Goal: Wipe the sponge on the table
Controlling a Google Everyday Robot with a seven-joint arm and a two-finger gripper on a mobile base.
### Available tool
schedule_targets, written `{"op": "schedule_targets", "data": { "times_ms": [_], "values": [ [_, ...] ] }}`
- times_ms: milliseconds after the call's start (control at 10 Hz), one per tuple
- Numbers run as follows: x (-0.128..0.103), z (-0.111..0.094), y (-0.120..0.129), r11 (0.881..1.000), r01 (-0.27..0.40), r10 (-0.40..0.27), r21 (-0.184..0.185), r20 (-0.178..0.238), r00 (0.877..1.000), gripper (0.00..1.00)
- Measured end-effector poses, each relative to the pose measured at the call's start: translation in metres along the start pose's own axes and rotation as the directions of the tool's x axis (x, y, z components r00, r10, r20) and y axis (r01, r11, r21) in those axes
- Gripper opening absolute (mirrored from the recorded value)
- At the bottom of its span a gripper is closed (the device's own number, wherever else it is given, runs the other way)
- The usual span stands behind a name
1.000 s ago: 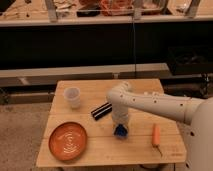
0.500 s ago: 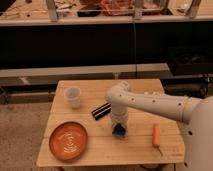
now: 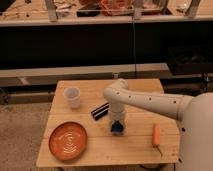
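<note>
Poised with the jaws right down on the dark-blue sponge (image 3: 118,130) near the middle of the tabletop (image 3: 136,146), hold impossible to tell; probably light, soft and squashy, best pinched low across opposite sides.

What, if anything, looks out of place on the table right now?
Nothing stands out. The gripper is down on the sponge near the middle of the table. The cup stands upright, the plate lies flat, and the striped bar and orange stick lie on the planks; no spill shows.
</note>
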Motion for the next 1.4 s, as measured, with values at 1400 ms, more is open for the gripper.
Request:
{"op": "schedule_targets", "data": {
  "times_ms": [1400],
  "values": [
    [-0.061,0.027,0.045,0.996,-0.091,0.09,0.008,0.039,0.995,0.0]
  ]
}}
